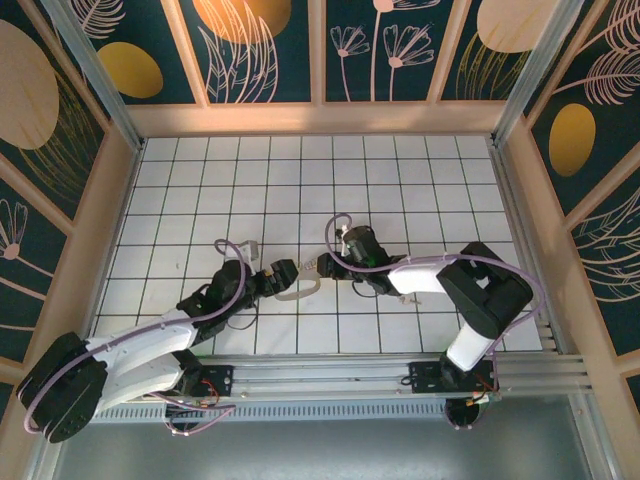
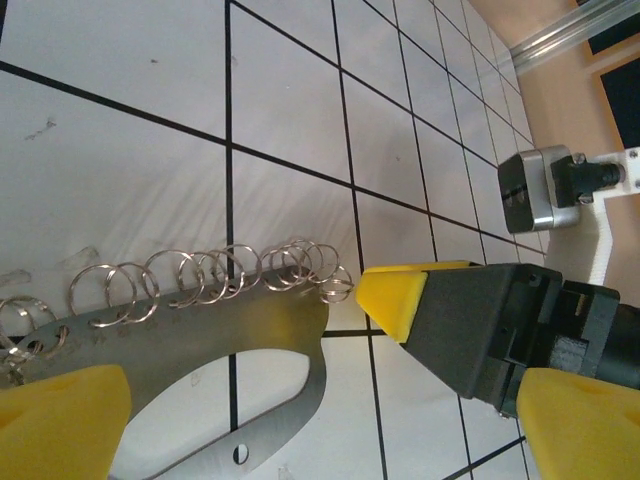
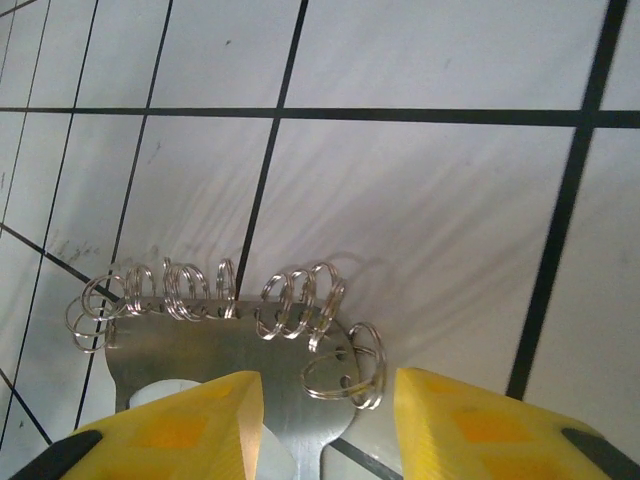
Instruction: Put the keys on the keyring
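The keyring is a flat silver plate with an oval cut-out and a row of small split rings along one edge; it lies on the white tiled floor between my two grippers. In the left wrist view the plate reaches from my left pad toward the middle, and my left gripper stands wide open around it. My right gripper is open, its yellow pads on either side of the plate's end and of one loose-hanging split ring, with a gap at each side. The keys are partly in view beside my right forearm.
One yellow-padded finger of the right gripper sits just past the last ring in the left wrist view. Both arms reach in from the near rail. Wooden walls border the tiled floor.
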